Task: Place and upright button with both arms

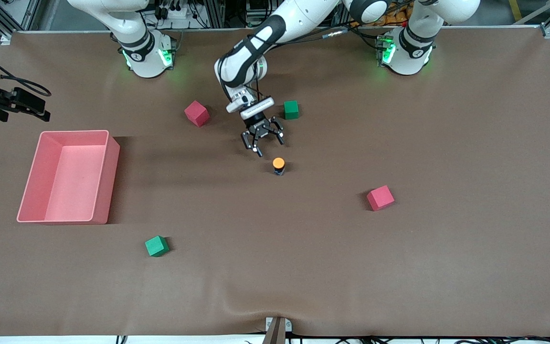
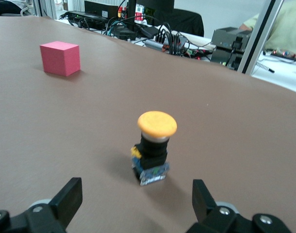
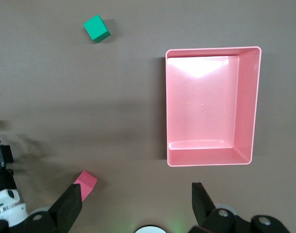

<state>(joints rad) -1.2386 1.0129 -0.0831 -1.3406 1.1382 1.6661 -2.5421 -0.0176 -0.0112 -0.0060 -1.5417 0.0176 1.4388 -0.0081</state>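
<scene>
The button (image 1: pixel 279 166) stands upright mid-table, its orange cap on top of a black body with a bluish base. In the left wrist view the button (image 2: pixel 153 145) rests on the brown mat just ahead of the fingers, untouched. My left gripper (image 1: pixel 265 141) hangs open a little above the mat beside the button, toward the arms' bases; the left gripper (image 2: pixel 137 191) holds nothing. My right gripper (image 3: pixel 137 196) is open and empty, high over the right arm's end of the table, and shows at the left edge of the front view.
A pink bin (image 1: pixel 107 181) sits toward the right arm's end. A red cube (image 1: pixel 196 113) and a green cube (image 1: pixel 291 109) flank the left gripper. Another red cube (image 1: pixel 380 197) and green cube (image 1: pixel 156 246) lie nearer the front camera.
</scene>
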